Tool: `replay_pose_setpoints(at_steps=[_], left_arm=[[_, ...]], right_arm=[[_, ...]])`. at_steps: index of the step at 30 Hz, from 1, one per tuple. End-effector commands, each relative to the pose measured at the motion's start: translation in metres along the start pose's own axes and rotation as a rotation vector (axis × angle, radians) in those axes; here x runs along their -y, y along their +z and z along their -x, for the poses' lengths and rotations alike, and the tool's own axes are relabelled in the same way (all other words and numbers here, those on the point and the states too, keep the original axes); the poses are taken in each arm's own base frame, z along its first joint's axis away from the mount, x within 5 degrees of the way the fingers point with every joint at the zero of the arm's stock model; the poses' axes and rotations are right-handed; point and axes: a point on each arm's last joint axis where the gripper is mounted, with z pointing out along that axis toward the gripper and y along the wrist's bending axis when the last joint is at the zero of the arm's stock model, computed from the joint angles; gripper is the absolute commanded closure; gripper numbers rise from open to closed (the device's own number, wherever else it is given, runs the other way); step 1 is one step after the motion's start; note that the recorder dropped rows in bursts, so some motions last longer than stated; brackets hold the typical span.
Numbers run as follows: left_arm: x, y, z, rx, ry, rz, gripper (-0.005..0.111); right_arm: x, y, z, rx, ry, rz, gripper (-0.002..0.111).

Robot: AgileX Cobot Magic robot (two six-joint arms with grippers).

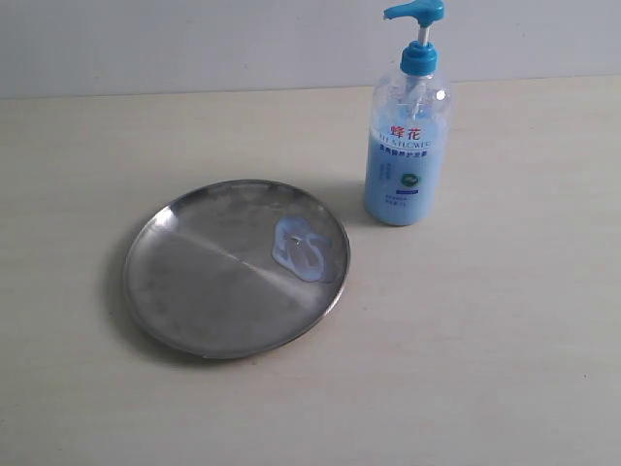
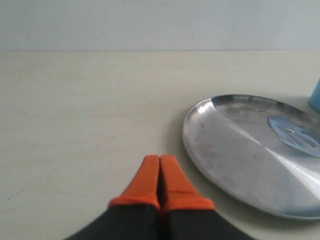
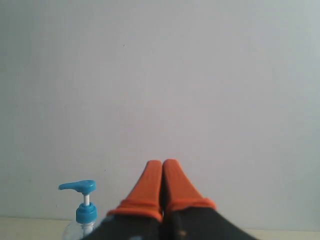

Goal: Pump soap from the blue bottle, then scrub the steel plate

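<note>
while both your claws sit pressed together and empty, the left gripper (image 2: 160, 159) has the steel plate (image 2: 225, 160) just ahead, soap (image 2: 295, 136) on its far side; the blue bottle (image 3: 82, 210) stands below, beside your right gripper (image 3: 162, 163).

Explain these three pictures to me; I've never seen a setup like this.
This is a robot with two arms, each ending in a gripper with orange fingers. One picture comes from a camera off the arms that overlooks the table. On it lies a steel plate with a blob of blue soap, and beside the plate stands a blue pump bottle. The other two pictures come from cameras on the wrists. The left gripper is shut, empty, low beside the plate. The right gripper is also shut and empty, raised to about the height of the bottle's pump and facing the wall. Neither arm shows in the overview.
</note>
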Motion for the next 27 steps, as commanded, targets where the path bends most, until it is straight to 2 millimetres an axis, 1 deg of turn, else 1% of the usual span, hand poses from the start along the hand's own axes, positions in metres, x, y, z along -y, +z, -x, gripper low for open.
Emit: replay_pose_setpoints(at_steps=[1,12,14,17,21,27], left_arm=[[0.0,0.0,0.001,0.016,-0.001,-0.008,0.107],[0.0,0.0,0.001,0.016,-0.001,-0.008,0.107],[0.0,0.0,0.001,0.016,-0.001,-0.008,0.107],[0.0,0.0,0.001,0.016,-0.001,-0.008,0.107],[0.0,0.0,0.001,0.016,-0.001,-0.008,0.107],[0.0,0.0,0.001,0.016,-0.001,-0.008,0.107]], right_arm=[[0.0,-0.001,0.004,0.018,-0.009,-0.007,0.108],[0.0,-0.001,0.007,0.053,-0.01,-0.007,0.108],[0.0,-0.001,0.007,0.056,0.037,0.0,0.108],[0.0,0.002,0.006,0.038,0.044,0.002,0.108],[-0.001,0.017,-0.004,-0.074,0.056,0.007,0.108],[-0.002,0.053,-0.027,-0.288,0.074,0.008,0.108]])
